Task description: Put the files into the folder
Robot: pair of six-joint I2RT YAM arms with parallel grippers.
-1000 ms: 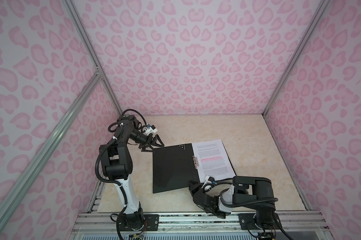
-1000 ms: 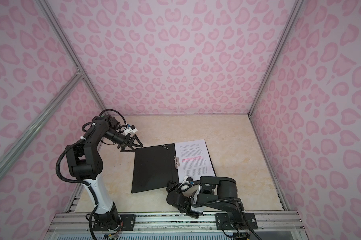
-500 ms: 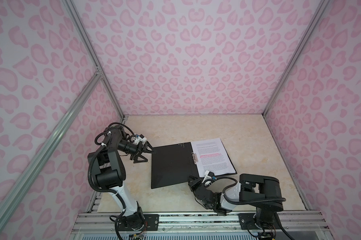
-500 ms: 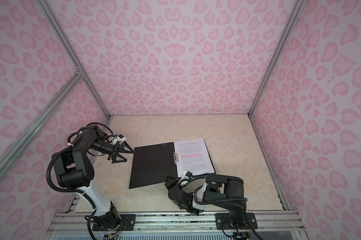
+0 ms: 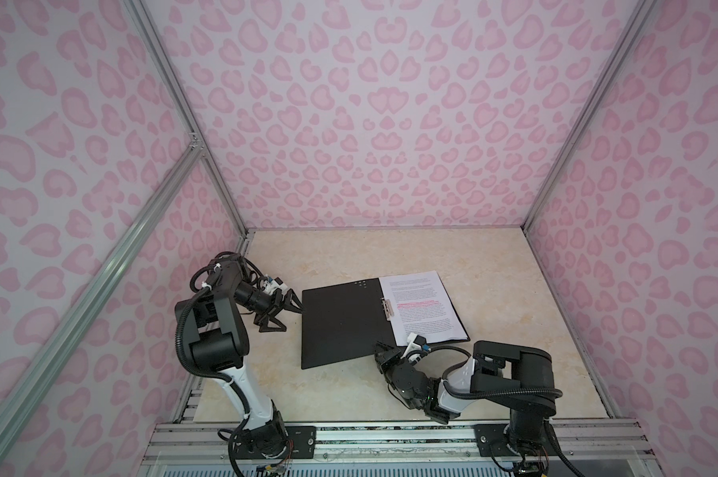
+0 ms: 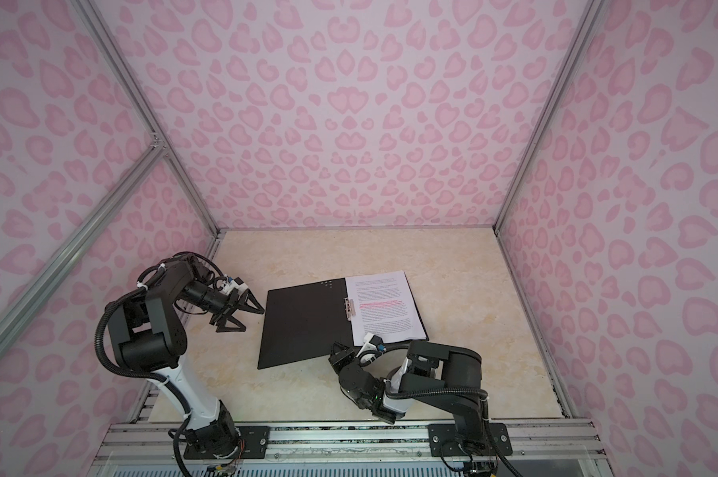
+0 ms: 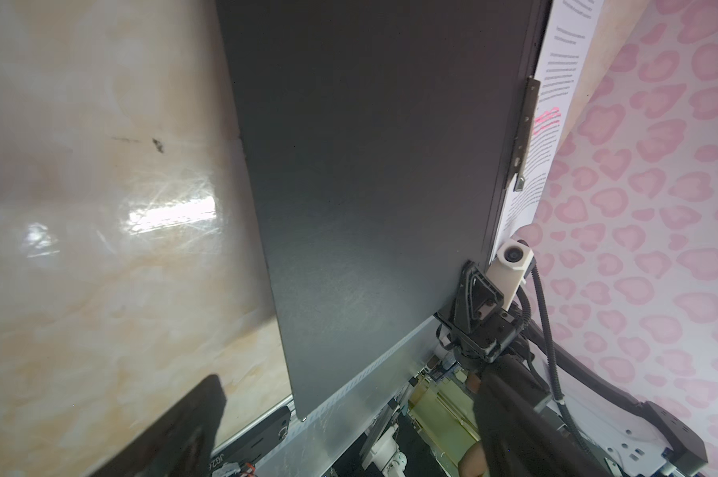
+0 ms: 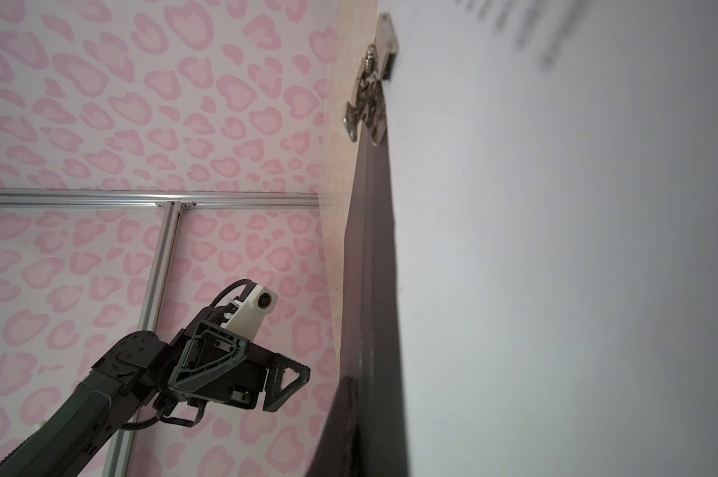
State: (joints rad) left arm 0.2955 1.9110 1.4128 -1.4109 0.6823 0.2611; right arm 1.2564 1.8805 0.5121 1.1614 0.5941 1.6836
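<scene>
folder (image 5: pixel 340 322) is open, near edge raised off tabletop (image 5: pixel 493 268), black inside up | files (image 5: pixel 423 307) on its right half, beside clip (image 5: pixel 387 309) | left hand (image 5: pixel 291 318) spread wide by folder's left edge | right hand (image 5: pixel 386 350) closed at near edge, grip unclear

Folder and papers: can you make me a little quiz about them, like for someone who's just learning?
1. True or false: the folder is open with its black inside facing up.
2. Pick one. In both top views, where do the files lie?
A. on the right half of the open folder
B. on the left half of the open folder
C. underneath the folder
3. Fill the gap: the left gripper, by the far left corner of the folder, has its jaws ____.

Key: 1 true; 2 A; 3 open.
</scene>
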